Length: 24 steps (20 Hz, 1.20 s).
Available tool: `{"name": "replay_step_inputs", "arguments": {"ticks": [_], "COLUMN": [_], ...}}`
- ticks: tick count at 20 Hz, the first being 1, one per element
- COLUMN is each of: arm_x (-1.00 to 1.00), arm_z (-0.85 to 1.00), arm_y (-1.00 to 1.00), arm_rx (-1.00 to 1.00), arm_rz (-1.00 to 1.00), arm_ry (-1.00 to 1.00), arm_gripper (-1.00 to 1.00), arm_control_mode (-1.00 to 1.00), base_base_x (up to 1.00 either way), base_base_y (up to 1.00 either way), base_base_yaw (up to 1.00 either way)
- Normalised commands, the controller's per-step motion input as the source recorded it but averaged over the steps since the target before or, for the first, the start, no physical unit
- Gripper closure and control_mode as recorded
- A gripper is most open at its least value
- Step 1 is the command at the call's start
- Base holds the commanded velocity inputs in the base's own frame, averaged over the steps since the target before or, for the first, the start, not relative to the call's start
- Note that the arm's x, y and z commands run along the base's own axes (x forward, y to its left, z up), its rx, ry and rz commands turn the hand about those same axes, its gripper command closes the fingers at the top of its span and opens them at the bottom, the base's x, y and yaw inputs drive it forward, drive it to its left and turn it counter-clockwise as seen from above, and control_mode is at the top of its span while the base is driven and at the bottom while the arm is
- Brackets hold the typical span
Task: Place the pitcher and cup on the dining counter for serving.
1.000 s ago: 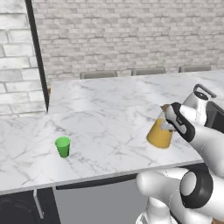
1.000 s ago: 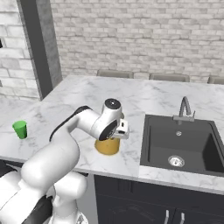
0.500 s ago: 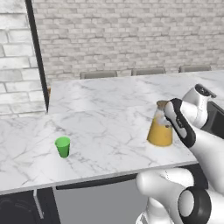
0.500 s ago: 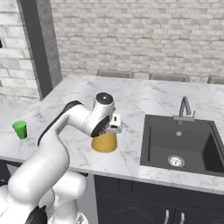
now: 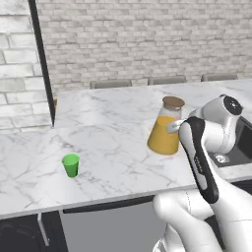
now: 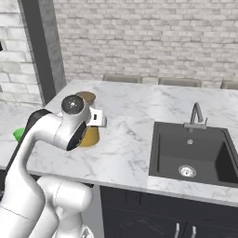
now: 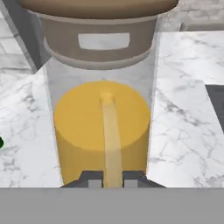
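Observation:
The pitcher (image 5: 166, 129), clear glass with orange liquid and a brown lid, is upright over the dining counter (image 5: 108, 123), near its middle. I cannot tell whether its base touches the marble. My gripper (image 5: 175, 127) is shut on the handle at its right side. In the hand view the pitcher (image 7: 105, 127) looms close, and the handle runs down between my fingertips (image 7: 91, 178). My arm hides part of the pitcher (image 6: 89, 135) in the right base view. The green cup (image 5: 71, 165) stands alone on the marble to the left, near the front edge; it shows as a green bit (image 6: 18, 135) behind my arm.
A black sink (image 6: 195, 153) with a grey faucet (image 6: 197, 114) is set into the counter right of the pitcher. Grey chair backs (image 5: 110, 83) line the far edge before a brick wall. A dark pillar (image 5: 42, 59) rises at the left.
The gripper has carried the pitcher left and farther in from the front edge, and it has gone from tilted to upright. The cup has stayed put.

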Motion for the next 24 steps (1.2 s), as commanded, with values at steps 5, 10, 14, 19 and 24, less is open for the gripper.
{"name": "replay_step_inputs", "arguments": {"ticks": [5,10,14,19,24], "arm_x": [-0.31,0.00,-0.11,0.00,0.00], "arm_z": [0.55,0.00,0.00,0.00,0.00], "arm_y": [0.02,0.00,0.00,0.00,0.00], "arm_rx": [0.00,0.00,0.00,0.00,0.00], "arm_rz": [0.02,0.00,0.00,0.00,0.00], "arm_ry": [-0.22,0.00,0.00,0.00,0.00], "arm_gripper": [1.00,1.00,1.00,1.00,1.00], "arm_control_mode": [-1.00,-1.00,1.00,1.00,1.00], "base_base_x": [0.00,0.00,-0.32,-0.73,-0.15], "base_base_y": [0.00,0.00,-0.10,-0.69,-1.00], "base_base_yaw": [0.00,0.00,0.00,0.00,-0.04]}}
